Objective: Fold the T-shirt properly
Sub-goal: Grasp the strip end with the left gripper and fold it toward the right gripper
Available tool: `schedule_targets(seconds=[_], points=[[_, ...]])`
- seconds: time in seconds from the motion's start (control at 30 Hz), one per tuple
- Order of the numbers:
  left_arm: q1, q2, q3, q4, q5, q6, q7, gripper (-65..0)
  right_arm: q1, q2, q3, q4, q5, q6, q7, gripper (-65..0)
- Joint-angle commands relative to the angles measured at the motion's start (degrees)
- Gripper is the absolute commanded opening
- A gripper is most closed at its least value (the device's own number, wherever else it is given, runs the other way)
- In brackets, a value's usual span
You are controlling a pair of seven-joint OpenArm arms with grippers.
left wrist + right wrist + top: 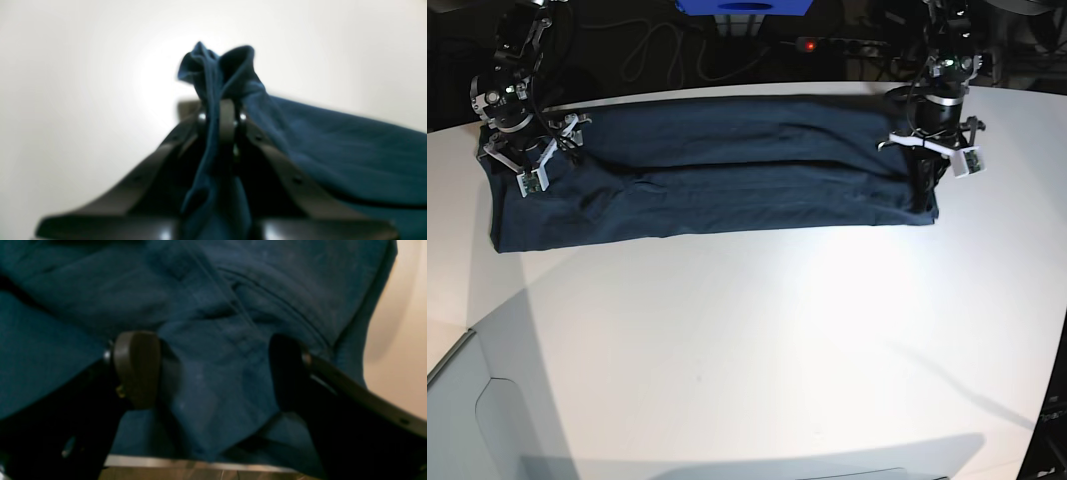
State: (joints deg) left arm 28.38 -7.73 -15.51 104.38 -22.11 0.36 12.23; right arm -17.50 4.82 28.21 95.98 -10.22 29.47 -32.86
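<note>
The dark navy T-shirt (pixel 727 180) lies as a long flat band across the far half of the white table (pixel 747 330). At its right end my left gripper (pixel 924 185) points down onto it. In the left wrist view that gripper (pixel 222 110) is shut on a bunched-up pinch of the T-shirt (pixel 333 143), which sticks up past the fingertips. At the band's left end is my right gripper (pixel 527 165). In the right wrist view it (pixel 211 370) is open, its pads (pixel 136 368) wide apart astride a soft ridge of the T-shirt (pixel 213 306).
Beyond the table's far edge a blue box (pixel 742 8), a power strip with a red light (pixel 827 45) and loose cables (pixel 657 50) lie on a dark floor. The table's corner edge (pixel 447 360) runs at the lower left.
</note>
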Motion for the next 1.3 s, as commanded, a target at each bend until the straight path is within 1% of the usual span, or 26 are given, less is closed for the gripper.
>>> schedule_targets(seconds=[0.0, 0.07, 0.13, 0.33, 0.43, 0.53, 0.6, 0.73, 0.97, 1.03, 1.17, 1.27], points=[[0.2, 0.2, 1.0, 1.9, -0.2, -0.2, -0.8, -65.0, 0.0, 0.6, 0.1, -0.3, -0.4, 0.6, -0.8, -15.8], [0.3, 0.7, 3.2, 3.3, 0.0, -0.2, -0.8, -65.0, 0.0, 0.9, 0.1, -0.8, -0.4, 0.6, -0.8, -15.8], [0.3, 0.9, 7.1, 4.2, 1.6, -0.2, -0.8, -65.0, 0.0, 1.3, 0.1, -1.1, -0.4, 0.6, -0.8, -15.8], [-0.2, 0.9, 22.5, 4.9, 11.0, 0.0, -1.1, -65.0, 0.0, 1.3, 0.1, -1.3, -0.4, 0.6, -0.8, -15.8], [-2.4, 1.0, 30.6, 4.5, 15.6, 0.1, -1.1, -65.0, 0.0, 1.3, 0.1, -1.3, -0.4, 0.6, -0.8, -15.8], [-4.7, 1.0, 37.2, 4.1, 19.1, 0.2, -1.1, -65.0, 0.0, 1.3, 0.1, -1.3, -0.4, 0.6, -0.8, -15.8], [-6.3, 2.1, 39.8, 2.8, 20.1, 0.2, -1.1, -65.0, 0.3, 1.4, 0.1, -1.3, -0.4, 0.6, -0.8, -15.8], [-8.7, 5.4, 40.7, 0.9, 21.5, 0.2, -0.8, -65.0, 0.9, 1.4, 0.1, -1.3, -0.4, 0.6, -0.8, -15.8], [-10.3, 8.9, 40.9, -3.2, 23.4, 0.2, -0.8, -65.0, 1.1, 1.4, 0.0, -1.3, -0.4, 0.6, -0.8, -15.8], [-11.4, 9.3, 41.2, -4.7, 23.3, 0.2, -0.8, -65.0, 1.1, 1.4, 0.0, -1.3, -0.4, 0.6, -0.8, -15.8], [-13.3, 9.0, 44.6, -7.3, 23.4, 0.2, -0.8, -65.0, 1.1, 1.4, -1.0, -1.3, -0.4, 0.6, -0.8, -15.8], [-14.7, 9.2, 46.1, -8.4, 23.4, 0.2, -0.8, -65.0, 1.1, 2.2, -2.4, -1.3, -0.4, 0.6, -0.8, -15.8]])
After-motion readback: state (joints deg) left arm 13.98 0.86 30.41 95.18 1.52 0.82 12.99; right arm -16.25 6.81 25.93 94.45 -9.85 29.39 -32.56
